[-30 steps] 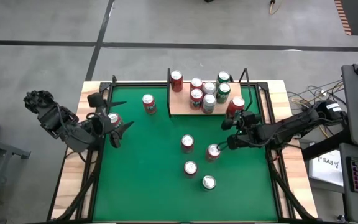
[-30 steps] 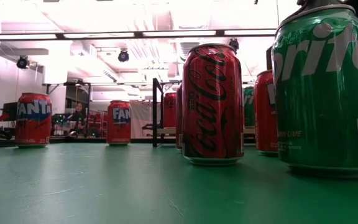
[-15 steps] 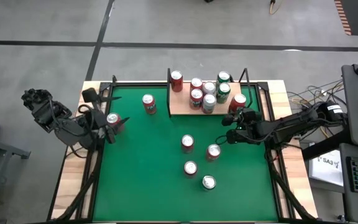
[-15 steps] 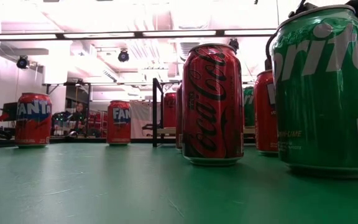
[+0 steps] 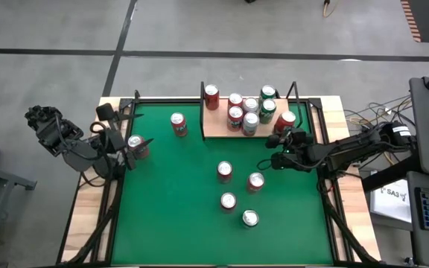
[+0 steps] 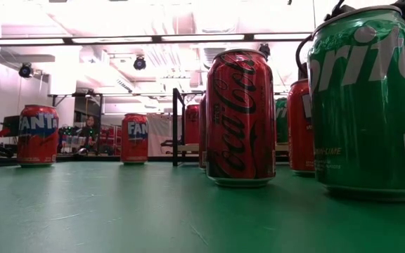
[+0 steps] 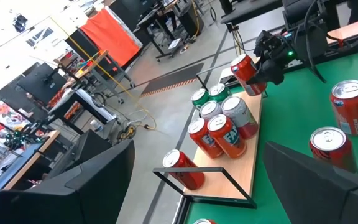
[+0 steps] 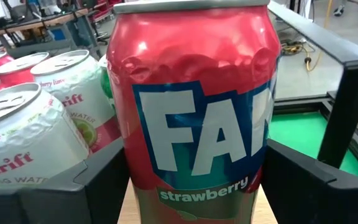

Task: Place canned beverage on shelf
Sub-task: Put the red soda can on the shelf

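Observation:
The shelf is a tan board with black uprights at the table's far edge, and several cans stand on it. My right gripper reaches in from the right and is shut on a red Fanta strawberry can over the board's right end, also seen in the left wrist view. My left gripper hangs open above the table's left edge, over a red can that it does not touch. Between its fingers nothing is held. My right gripper has the Fanta can's side wall between its two fingers, one on each side of the can's lower half. The fingers come level from the table's right side. The can is upright; its base is out of frame, so I cannot tell whether it rests on the board.
Several cans stand on the green felt at centre, among them a Coke and a Sprite toward the near edge. A red can stands left of the shelf. The shelf's right upright is close beside the held can.
My left gripper has drawn back toward the table's left edge, away from the red can there, staying open. That can has kept its place.

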You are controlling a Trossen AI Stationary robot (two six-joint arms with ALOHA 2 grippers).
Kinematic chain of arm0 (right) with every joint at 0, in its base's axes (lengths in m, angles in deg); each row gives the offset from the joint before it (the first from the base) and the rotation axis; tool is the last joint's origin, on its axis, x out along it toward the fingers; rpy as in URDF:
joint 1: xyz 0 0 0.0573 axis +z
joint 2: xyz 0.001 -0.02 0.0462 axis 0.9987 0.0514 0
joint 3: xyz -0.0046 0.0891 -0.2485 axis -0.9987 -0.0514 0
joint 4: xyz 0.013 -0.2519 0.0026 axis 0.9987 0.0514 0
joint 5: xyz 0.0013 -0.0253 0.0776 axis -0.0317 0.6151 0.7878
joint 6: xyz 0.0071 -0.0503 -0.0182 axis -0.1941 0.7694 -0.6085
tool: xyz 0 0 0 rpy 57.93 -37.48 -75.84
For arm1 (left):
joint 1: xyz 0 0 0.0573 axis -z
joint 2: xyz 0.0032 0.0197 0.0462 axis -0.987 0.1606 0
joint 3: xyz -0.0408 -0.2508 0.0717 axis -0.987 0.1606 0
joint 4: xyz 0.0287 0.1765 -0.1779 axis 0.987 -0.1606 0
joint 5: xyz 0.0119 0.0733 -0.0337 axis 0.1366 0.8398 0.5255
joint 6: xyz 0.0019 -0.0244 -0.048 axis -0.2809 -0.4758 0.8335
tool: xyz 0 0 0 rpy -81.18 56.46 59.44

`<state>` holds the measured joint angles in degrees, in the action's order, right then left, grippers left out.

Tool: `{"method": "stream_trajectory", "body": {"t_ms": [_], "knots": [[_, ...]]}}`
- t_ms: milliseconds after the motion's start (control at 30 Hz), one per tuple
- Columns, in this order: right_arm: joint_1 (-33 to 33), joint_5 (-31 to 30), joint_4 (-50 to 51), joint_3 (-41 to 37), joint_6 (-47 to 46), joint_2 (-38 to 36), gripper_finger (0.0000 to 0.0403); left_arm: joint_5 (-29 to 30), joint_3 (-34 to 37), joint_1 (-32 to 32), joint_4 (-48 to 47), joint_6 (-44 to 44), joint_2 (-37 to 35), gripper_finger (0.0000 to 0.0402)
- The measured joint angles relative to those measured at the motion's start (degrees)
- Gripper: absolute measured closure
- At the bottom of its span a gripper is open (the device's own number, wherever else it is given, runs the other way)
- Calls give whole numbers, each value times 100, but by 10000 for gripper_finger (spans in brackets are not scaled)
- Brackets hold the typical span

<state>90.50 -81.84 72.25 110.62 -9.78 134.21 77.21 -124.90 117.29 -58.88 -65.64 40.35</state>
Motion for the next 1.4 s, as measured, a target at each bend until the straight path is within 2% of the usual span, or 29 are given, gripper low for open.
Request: {"method": "stream_trajectory", "body": {"t_ms": [333, 700, 900, 1067, 1400], "knots": [[-87, -64, -169, -113, 115, 0, 113, 0, 0, 0, -78, 0, 1, 66], [-114, -217, -1097, -470, 666, 58, 113, 0, 0, -4, -82, 0, 3, 66], [-114, -214, -1326, -465, 776, 614, 113, -2, 0, -4, -83, 0, 3, 66], [-123, -515, -1335, -333, 594, 1070, 113, -2, 0, -4, -83, 0, 3, 66], [-298, -504, -1360, -92, 355, 1787, 113, -3, 0, 2, -84, 0, 3, 66]]}}
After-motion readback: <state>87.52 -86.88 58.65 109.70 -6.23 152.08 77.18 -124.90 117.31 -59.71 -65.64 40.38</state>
